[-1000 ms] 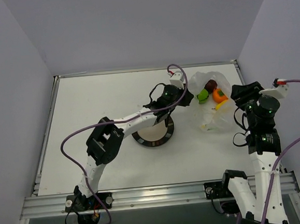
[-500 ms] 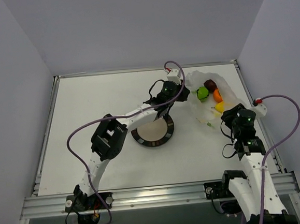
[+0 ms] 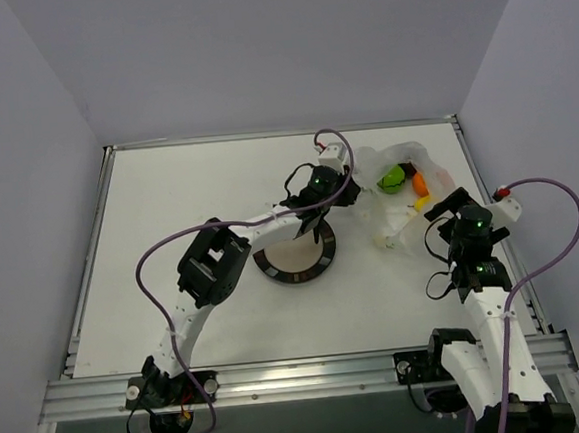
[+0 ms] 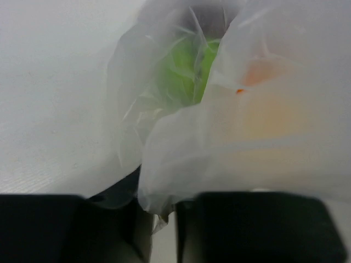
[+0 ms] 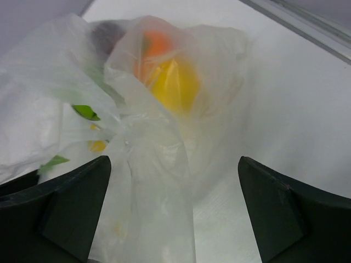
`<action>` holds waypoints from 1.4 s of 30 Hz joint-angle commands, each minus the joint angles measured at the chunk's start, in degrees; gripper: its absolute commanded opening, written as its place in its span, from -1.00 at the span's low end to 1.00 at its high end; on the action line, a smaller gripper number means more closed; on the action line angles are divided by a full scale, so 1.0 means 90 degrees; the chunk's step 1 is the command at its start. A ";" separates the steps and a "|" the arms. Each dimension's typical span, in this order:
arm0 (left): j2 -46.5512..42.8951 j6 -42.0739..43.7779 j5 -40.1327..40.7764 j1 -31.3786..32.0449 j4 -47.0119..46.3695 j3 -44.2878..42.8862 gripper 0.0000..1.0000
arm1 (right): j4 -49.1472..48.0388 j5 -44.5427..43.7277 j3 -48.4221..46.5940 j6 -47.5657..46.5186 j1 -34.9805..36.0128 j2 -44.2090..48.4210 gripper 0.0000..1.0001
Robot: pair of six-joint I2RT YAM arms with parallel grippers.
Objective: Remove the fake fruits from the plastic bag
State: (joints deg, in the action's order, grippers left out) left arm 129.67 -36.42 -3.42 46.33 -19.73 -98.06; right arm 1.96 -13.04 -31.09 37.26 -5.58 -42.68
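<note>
Right gripper (image 5: 173,192) has dropped back from the bag's 3 o'clock to its 5 o'clock and let go. Its jaws now stand wide apart, with a loose fold of the bag between them but ungripped.

Left gripper (image 4: 156,219) has eased a little toward 9 o'clock. Its fingers are nearly together with a fold of film pinched between them, so it is the only hold on the bag (image 3: 395,218).

The bag has bunched up slightly and sits at about 2 o'clock from the plate (image 3: 269,268).

Fruits are all inside the film:
- green fruit (image 3: 391,178) at the bag's 12 o'clock, just ahead of the left fingers
- orange fruit (image 5: 153,44) and yellow fruit (image 5: 175,85) stacked toward 2 o'clock
- something dark behind them, too blurred to name

None is out yet — task looks early.

My read is that the release sets up a regrasp. With one pinch only, any pull by the left arm would drag the whole bag rather than open it. The right probably needs a fresh hold on the opposite wall, or on the fold between its jaws.

Risk — film is slack and slippery, so the pinch may slide off.
</note>
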 commanded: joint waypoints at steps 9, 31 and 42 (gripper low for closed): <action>-0.2492 0.0443 0.0037 0.0126 0.0120 0.1422 0.43 | -0.0686 0.0452 0.0467 0.0090 -0.0259 -0.0171 -0.56; 0.0191 0.1500 0.1679 0.1367 0.2983 -0.2619 -0.02 | -0.0481 0.1380 0.0427 -0.0184 -0.0259 0.0054 -1.00; 0.2291 0.2211 0.1474 0.0937 0.3647 -0.5480 0.79 | -0.0637 0.1732 0.0339 -0.0262 -0.0044 -0.0053 -1.00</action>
State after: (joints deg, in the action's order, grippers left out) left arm 150.50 -19.66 9.82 54.33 11.11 -140.81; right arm -2.39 0.99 -25.93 35.99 -6.61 -42.72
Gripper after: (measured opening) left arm 0.879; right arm 0.002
